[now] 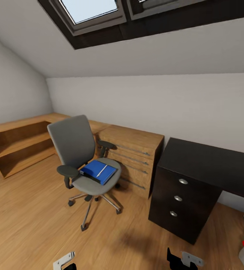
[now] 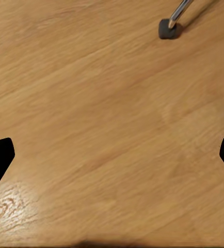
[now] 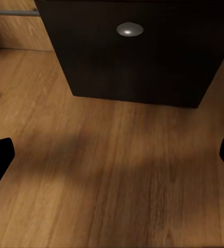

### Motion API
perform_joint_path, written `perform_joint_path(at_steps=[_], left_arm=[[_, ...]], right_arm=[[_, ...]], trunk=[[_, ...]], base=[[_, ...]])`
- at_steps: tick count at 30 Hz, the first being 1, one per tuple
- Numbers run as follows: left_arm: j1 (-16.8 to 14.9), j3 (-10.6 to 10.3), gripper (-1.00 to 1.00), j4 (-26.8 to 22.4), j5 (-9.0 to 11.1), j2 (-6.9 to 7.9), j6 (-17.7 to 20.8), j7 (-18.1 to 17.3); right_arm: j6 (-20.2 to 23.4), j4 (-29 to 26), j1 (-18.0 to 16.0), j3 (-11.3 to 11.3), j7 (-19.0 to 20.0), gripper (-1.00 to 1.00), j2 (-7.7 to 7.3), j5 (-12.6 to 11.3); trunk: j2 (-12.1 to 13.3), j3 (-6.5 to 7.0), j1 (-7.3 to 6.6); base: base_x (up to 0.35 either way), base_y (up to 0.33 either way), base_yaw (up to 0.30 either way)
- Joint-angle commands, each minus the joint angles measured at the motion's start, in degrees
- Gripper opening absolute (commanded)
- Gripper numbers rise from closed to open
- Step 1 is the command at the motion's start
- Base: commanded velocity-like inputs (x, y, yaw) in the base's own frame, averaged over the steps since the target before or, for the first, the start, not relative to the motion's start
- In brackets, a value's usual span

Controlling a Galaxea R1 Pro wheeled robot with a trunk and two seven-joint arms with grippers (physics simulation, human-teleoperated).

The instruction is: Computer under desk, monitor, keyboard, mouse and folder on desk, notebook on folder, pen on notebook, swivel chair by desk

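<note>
The folder (image 1: 98, 171) lies on the swivel chair (image 1: 85, 159) seat, ahead of the left gripper (image 2: 112, 155), the nearer one. Both it and the right gripper (image 3: 112, 155) are spread wide and empty.

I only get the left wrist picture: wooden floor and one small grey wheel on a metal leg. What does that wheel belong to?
Observer: A grey swivel chair; the wheel is one caster of its base.
Operator: Is anything on the seat?
Observer: A blue folder lies there, with a slim white thing, probably the pen, on top of it.
Operator: Where's the desk?
Observer: A dark desk with three round-knobbed drawers stands at the right of the head view, apart from the chair.
</note>
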Motion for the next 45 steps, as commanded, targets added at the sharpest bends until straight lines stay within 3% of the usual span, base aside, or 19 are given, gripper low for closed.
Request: perform_joint_path(at_steps=[1,12,24,45], left_arm=[[-0.04,-0.45,1.00,0.02,0.57,0.10,-0.19,0.45],[-0.01,-0.43,1.00,2.70,0.72,0.13,-0.22,-1.59],[-0.12,-0.35,1.00,10.36,0.92,0.19,0.05,-10.82],[-0.12,-0.28,1.00,10.86,0.68,0.09,-1.69,-11.49]], right_arm=[[-0.12,0.03,-0.04,0.25,-0.31,1.00,0.02,-0.12],[-0.09,0.03,-0.04,0.23,-0.31,1.00,0.07,-0.12],[-0.14,0.03,-0.04,0.23,-0.31,1.00,0.11,-0.12],[-0.15,0.03,-0.04,0.32,-0.31,1.00,0.30,0.00]], trunk=[[0.39,0.13,-0.23],[4.80,2.10,-2.65],[9.61,4.26,-5.28],[18.03,7.99,-9.90]], base=[[0.000,0.000,-0.165],[0.000,0.000,-0.164],[0.000,0.000,-0.158],[0.000,0.000,-0.230]])
